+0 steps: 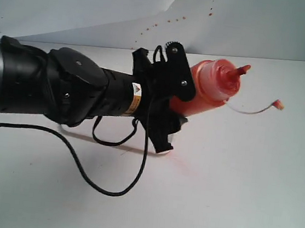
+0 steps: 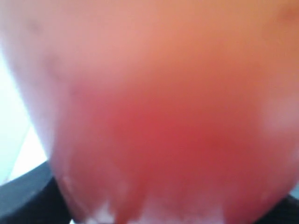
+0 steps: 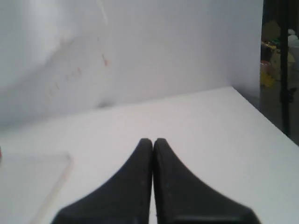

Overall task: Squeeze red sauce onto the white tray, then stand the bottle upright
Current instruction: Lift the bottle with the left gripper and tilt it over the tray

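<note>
Cable [image 1: 109, 194] loops under left claw [image 1: 182, 107] (gripping bottle [image 1: 213, 85]); wall [image 1: 98, 9] red-speckled.

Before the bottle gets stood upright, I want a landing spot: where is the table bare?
Bare table lies right of the bottle and its tethered cap, out to the right edge. The near strip in front of the cable is free. It is crowded under the left arm, among the cable loops.

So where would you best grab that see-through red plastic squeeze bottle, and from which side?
I'd say around the straight cylindrical body of the translucent red plastic squeeze bottle, coming from the side, across its width, as the left gripper holds it now. The walls there are parallel; the pointed red nozzle tapers, and the small tethered cap dangles loose.
</note>
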